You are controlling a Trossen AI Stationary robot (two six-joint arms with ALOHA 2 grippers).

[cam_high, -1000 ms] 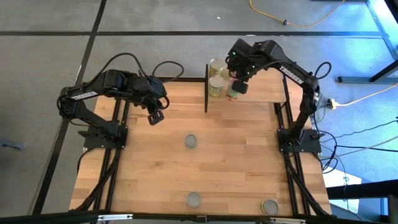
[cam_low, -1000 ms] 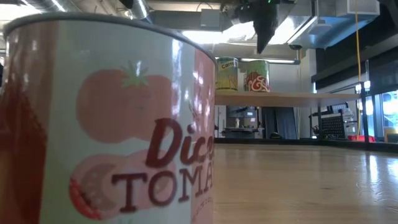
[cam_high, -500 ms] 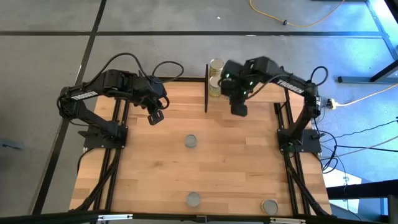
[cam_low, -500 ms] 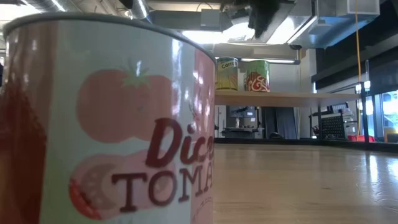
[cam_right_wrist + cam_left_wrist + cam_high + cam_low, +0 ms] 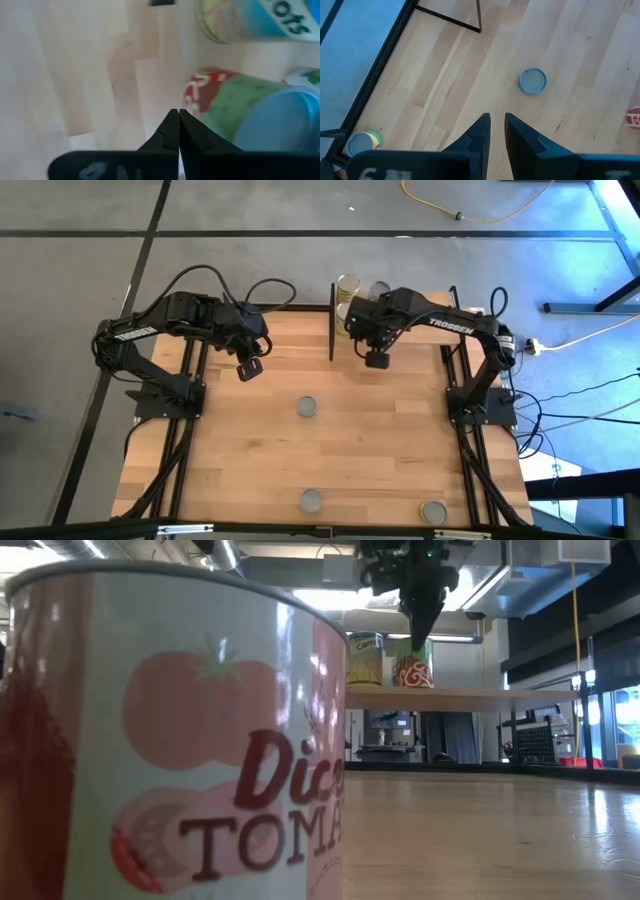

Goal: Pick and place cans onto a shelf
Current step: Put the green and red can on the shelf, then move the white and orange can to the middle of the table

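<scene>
Cans left on the table: the middle can (image 5: 307,408) is our next pick, upright, axis vertical. From it, our left gripper (image 5: 250,368), fingers slightly parted and empty, sits nearer than the right gripper (image 5: 376,360), pinched closed and empty by the shelf (image 5: 420,330).

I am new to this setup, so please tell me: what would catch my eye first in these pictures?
In the low view, a big red-and-white diced tomato can fills the left side, close to the camera. Behind it, a yellow-green can and a red-green can stand on the raised light-wood shelf. The right gripper, shut and empty, hangs before them.
</scene>
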